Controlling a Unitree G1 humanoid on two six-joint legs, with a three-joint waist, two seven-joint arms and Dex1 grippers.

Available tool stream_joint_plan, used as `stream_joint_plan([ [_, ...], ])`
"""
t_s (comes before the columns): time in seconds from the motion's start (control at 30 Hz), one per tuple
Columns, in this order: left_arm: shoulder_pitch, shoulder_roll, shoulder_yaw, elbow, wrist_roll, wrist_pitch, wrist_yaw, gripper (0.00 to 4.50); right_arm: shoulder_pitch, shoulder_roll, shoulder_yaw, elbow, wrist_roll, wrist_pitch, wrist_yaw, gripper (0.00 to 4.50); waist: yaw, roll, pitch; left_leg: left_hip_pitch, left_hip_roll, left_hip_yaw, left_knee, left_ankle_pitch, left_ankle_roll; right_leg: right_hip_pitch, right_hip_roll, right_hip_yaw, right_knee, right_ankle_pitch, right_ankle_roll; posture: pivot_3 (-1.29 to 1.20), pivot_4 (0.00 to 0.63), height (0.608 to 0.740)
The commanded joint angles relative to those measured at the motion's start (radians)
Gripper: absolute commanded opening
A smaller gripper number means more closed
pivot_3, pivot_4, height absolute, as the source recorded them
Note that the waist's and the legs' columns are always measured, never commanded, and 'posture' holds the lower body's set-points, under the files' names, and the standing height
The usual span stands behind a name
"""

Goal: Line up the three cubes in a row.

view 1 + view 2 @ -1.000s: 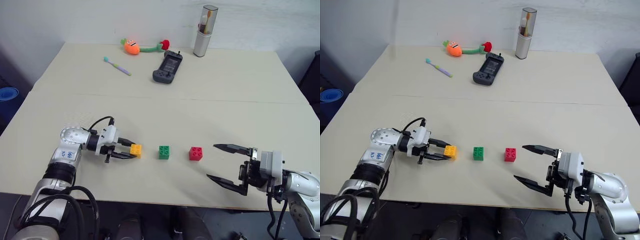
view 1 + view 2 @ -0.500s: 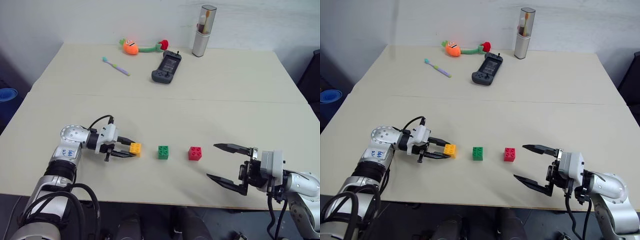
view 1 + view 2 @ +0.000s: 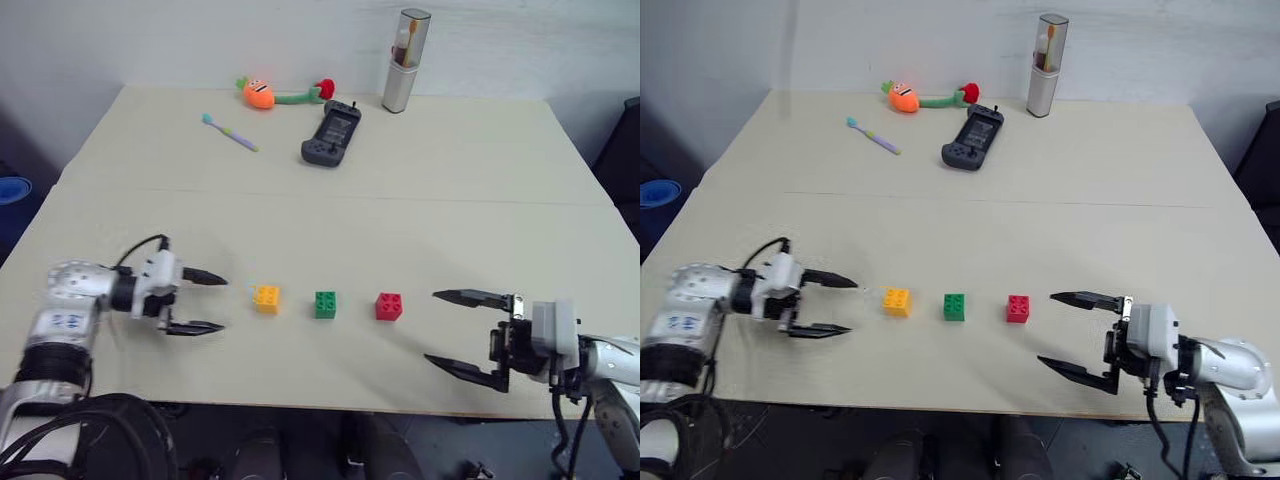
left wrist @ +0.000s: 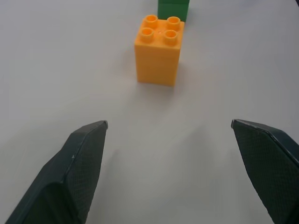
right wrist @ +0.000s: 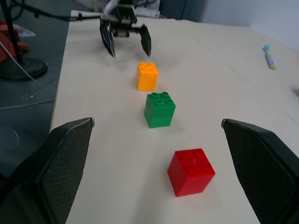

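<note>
Three small studded cubes stand in a straight row on the table near its front edge: yellow-orange cube [image 3: 266, 298] on the left, green cube [image 3: 325, 304] in the middle, red cube [image 3: 389, 306] on the right, with small gaps between them. My left gripper [image 3: 205, 303] is open just left of the yellow-orange cube [image 4: 159, 50], apart from it, holding nothing. My right gripper [image 3: 452, 330] is open to the right of the red cube [image 5: 190, 171], also empty. The right wrist view looks down the row past the green cube [image 5: 159, 108] to the left gripper [image 5: 126, 43].
At the far side of the cream table [image 3: 420, 210] lie a black game controller [image 3: 331, 134], a toothbrush [image 3: 230, 132], an orange carrot plush toy [image 3: 275, 93] and an upright silver toothbrush case [image 3: 401, 61]. A seam crosses the tabletop mid-way.
My left gripper let go of the yellow-orange cube, opened wide and drew back to the left. The cube stays in the row. The right gripper barely moved.
</note>
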Motion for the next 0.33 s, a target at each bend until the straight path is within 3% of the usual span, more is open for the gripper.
stream_joint_plan([
  [0.03,0.040,0.046,0.110,-0.136,-0.066,0.135,0.099,4.47,-0.015,-0.083,-0.083,0.038,0.037,0.051,0.050,4.50,0.005,0.000,0.000,0.000,0.000,0.000,0.000,0.000,0.000,0.001,-0.001,0.000,0.000,0.000,0.000,0.00,0.150,0.740],
  [0.2,0.246,0.135,0.201,-0.231,-0.063,0.132,0.058,4.47,-0.058,-0.161,-0.085,0.176,-0.001,0.024,0.169,4.50,-0.005,0.001,0.000,0.000,0.000,0.001,-0.003,-0.001,0.001,0.000,0.000,0.000,-0.003,0.000,0.000,0.00,0.150,0.740],
  [0.33,0.311,0.126,0.240,-0.240,-0.082,0.151,0.088,4.47,-0.121,-0.143,-0.054,0.259,-0.039,-0.028,0.198,4.50,-0.006,0.001,0.001,0.001,0.000,0.001,-0.002,-0.001,0.002,0.000,0.000,0.000,-0.001,0.000,0.000,0.00,0.150,0.740],
])
